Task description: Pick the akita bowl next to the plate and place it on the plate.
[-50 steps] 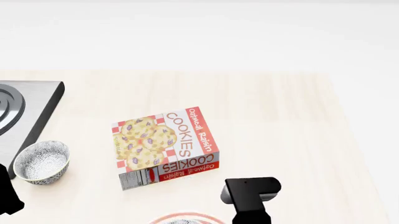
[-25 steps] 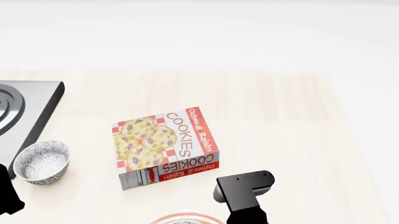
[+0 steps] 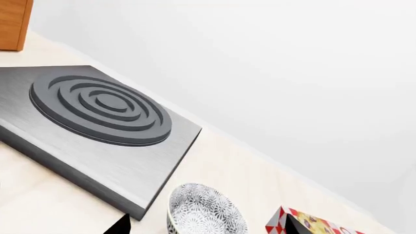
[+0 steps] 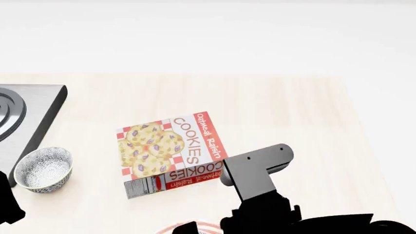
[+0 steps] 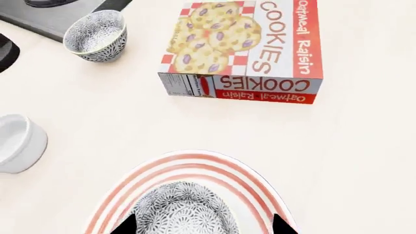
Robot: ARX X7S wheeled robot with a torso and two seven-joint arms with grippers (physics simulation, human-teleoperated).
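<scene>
An akita bowl (image 5: 182,210), grey-and-white speckled, sits on the plate (image 5: 260,192), which is white with red rings. My right gripper (image 5: 204,226) hovers above it, open, one dark fingertip on each side of the bowl and clear of it. In the head view only a sliver of the plate (image 4: 204,224) shows at the near edge, under my right arm (image 4: 256,168). A second identical-looking bowl (image 4: 43,169) (image 5: 96,35) stands by the stove. My left gripper (image 3: 206,229) is open, with that bowl (image 3: 206,214) just ahead of its tips.
A cookie box (image 4: 172,152) (image 5: 250,48) lies flat mid-table, just beyond the plate. A grey stove with a ringed burner (image 3: 101,107) (image 4: 26,117) fills the far left. A plain white cup (image 5: 19,143) stands left of the plate.
In the head view my right arm has risen and swung toward the cookie box, with much more of it showing now. The left arm and the bowl by the stove have not moved.
</scene>
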